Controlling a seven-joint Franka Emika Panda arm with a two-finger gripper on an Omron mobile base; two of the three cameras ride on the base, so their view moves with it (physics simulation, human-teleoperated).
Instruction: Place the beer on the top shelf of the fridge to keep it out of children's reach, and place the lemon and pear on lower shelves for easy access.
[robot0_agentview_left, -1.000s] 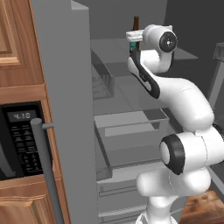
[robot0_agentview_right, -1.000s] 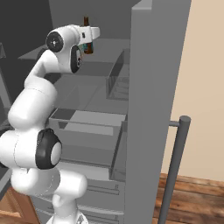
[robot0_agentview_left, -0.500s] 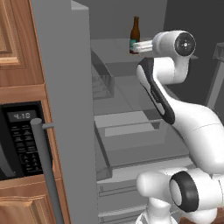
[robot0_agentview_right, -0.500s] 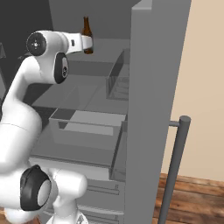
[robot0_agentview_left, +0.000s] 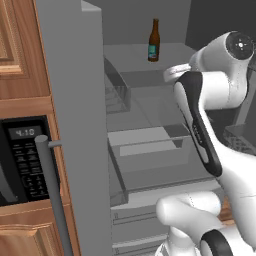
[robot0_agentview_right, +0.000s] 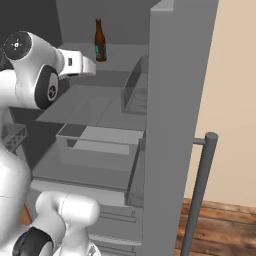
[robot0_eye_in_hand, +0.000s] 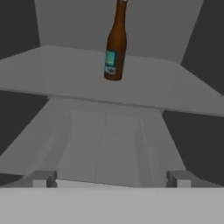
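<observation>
Wood-brown cabinet panels (robot0_agentview_left: 20, 55) sit at the far left of the left base view, with a black oven panel (robot0_agentview_left: 22, 155) below them showing a lit clock. Next along, the fridge (robot0_agentview_left: 70, 100) stands open, its grey door edge close to the camera and a long bar handle (robot0_agentview_left: 52, 200) running down in front. Inside, the beer (robot0_agentview_left: 154, 41) stands upright on the top shelf (robot0_agentview_left: 125, 52), teal label facing out, with nothing touching it. Below that slab come the lower shelves (robot0_agentview_left: 145, 107), and one drawer (robot0_agentview_left: 150, 150) is pulled forward, open at the top. To the right, the white arm bends up and across, and the gripper (robot0_agentview_left: 172, 73) hangs just below and in front of the shelf edge, well apart from the bottle.

Over in the hand view, the bottle (robot0_eye_in_hand: 114, 43) sits ahead on the grey slab, slightly tilted in the picture. Both fingertips (robot0_eye_in_hand: 41, 178) stand spread wide at the bottom with only bare shelf between them, so the grip is released.
</observation>
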